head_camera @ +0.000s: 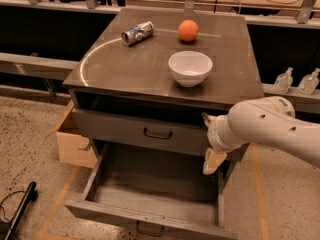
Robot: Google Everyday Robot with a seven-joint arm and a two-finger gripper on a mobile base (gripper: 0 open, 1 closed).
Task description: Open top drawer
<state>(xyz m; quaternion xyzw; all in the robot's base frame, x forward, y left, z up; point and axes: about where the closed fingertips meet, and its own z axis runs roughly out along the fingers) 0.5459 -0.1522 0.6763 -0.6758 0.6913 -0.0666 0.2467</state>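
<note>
The top drawer (125,126) is the upper wide drawer of the dark cabinet, with a small black centre handle (157,133). Its front stands a little out from the cabinet, with a dark gap above it. My gripper (210,140) is at the right end of this drawer front. Its fingers are wide apart, one fingertip (206,118) near the front's top edge and the other (214,162) below it. My white arm (270,129) reaches in from the right. The lower drawer (150,189) is pulled far out and looks empty.
On the cabinet top (125,69) are a white bowl (190,68), an orange (188,30) and a crushed can (137,33) lying on its side. A cardboard box (72,144) stands left of the cabinet. Two bottles (295,80) sit on a ledge at the right.
</note>
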